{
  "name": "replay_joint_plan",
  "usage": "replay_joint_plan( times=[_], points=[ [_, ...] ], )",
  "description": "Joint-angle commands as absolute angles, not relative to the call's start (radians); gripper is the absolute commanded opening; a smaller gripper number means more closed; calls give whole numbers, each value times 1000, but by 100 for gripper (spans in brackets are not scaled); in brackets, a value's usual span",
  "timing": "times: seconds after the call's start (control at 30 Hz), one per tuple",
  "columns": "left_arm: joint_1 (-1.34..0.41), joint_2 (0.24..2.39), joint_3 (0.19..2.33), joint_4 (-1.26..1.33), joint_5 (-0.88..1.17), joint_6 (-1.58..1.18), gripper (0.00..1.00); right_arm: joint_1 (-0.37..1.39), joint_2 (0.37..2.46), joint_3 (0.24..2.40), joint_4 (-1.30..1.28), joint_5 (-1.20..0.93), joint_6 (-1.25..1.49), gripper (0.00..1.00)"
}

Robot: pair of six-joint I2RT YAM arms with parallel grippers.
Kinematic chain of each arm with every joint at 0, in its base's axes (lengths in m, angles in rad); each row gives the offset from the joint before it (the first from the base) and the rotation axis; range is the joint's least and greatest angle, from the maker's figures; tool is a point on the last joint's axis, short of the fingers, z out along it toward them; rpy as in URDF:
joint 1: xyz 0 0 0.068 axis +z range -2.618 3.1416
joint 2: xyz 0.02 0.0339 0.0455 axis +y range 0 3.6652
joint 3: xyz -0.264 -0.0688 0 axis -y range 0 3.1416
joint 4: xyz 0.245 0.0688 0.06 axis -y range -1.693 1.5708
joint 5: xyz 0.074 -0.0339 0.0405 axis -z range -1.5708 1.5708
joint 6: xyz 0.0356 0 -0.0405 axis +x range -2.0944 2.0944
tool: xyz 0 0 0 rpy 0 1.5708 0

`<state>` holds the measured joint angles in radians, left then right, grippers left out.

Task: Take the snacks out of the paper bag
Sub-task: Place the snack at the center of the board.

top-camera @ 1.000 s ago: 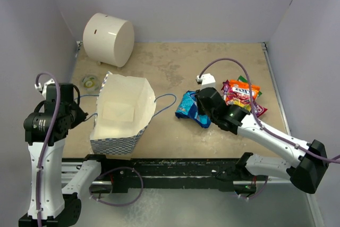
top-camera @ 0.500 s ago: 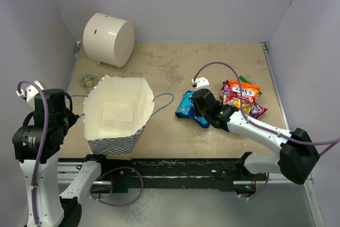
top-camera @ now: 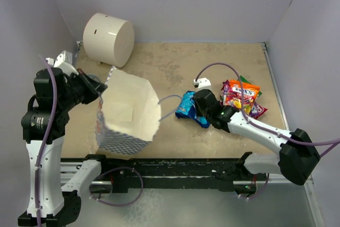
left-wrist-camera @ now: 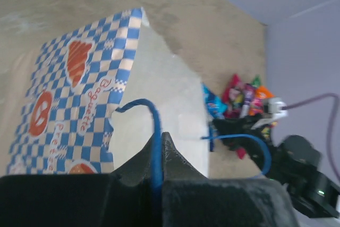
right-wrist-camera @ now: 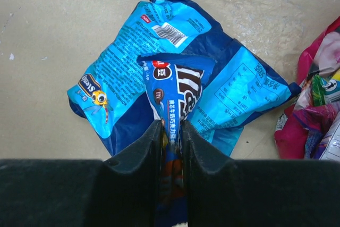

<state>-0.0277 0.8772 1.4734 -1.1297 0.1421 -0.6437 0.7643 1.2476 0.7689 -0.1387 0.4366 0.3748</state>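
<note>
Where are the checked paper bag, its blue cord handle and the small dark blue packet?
paper bag (top-camera: 113, 140), top external view, on its checked outer wall.
blue cord handle (left-wrist-camera: 156, 131), left wrist view, on the cord's straight stretch.
small blue packet (right-wrist-camera: 178, 91), right wrist view, on its printed front.

Two robot arms: the left arm (top-camera: 43, 168) and the right arm (top-camera: 260, 131) have white tubular links, black motor joints, looping lilac cables (top-camera: 218, 64) and matte black fingers (right-wrist-camera: 143, 152).
</note>
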Motion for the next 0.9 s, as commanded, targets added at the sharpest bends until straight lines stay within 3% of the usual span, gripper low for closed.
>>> replay_joint_plan(
  times=[0.0, 0.17, 0.33, 0.57, 0.7, 0.87],
  points=[
    [-29, 903, 1464, -679, 558, -797, 0, 753, 1227, 757, -92, 461, 388, 28],
    [-29, 975, 1472, -350, 721, -999, 0, 745, 1206, 761, -99, 460, 392, 49],
    [-29, 1062, 1478, -99, 801, -1201, 0, 735, 1158, 782, -124, 476, 396, 59],
    [-58, 1056, 1442, -17, 814, -1319, 0, 732, 1089, 853, -155, 527, 373, 79],
    [-60, 983, 1336, -99, 774, -1290, 0, 730, 1089, 913, -151, 526, 345, 82],
    [-45, 898, 1333, -734, 509, -976, 0, 730, 1114, 996, -152, 509, 336, 87]
  ],
)
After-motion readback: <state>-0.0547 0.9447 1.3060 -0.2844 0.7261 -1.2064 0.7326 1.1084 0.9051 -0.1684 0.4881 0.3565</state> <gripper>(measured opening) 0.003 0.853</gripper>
